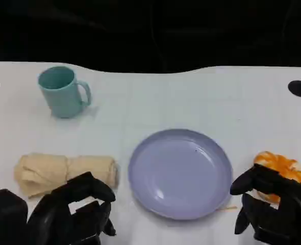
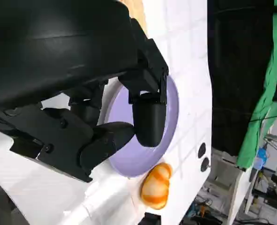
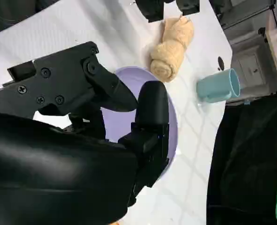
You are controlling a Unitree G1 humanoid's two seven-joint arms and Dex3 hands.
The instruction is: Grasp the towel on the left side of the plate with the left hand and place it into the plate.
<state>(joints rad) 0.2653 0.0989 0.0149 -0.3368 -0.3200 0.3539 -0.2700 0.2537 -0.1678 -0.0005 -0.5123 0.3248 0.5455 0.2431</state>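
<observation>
The towel (image 1: 65,172), a beige roll, lies flat on the white table (image 1: 155,102) to the left of the plate (image 1: 180,172), its long axis running left to right and its right end near the plate's rim but not touching it. In the right wrist view the same roll (image 3: 172,49) shows beyond the plate (image 3: 172,123), with one end coiled in a spiral. The left hand (image 1: 71,212) hangs just in front of the towel at the near edge of the table, its black fingers (image 1: 92,186) loosely curled and nearly closed, holding nothing — the fingertips overlap the towel's near edge in the head view, though whether they touch it cannot be told. From the left wrist view that hand's fingers (image 2: 148,119) are nearly closed with the lavender plate (image 2: 171,105) showing behind them. The plate is round, pale purple and bare, sitting in the middle of the table. To its right lies an orange and white striped object (image 1: 283,168), and the right hand (image 1: 275,206) hovers just in front of it, fingers bent and spread with nothing in them; its upper fingers hide part of the object's near side. A teal mug (image 1: 63,92) stands upright well behind the towel — handle turned to the right. A black round mark (image 1: 300,88) sits at the table's far right edge.
</observation>
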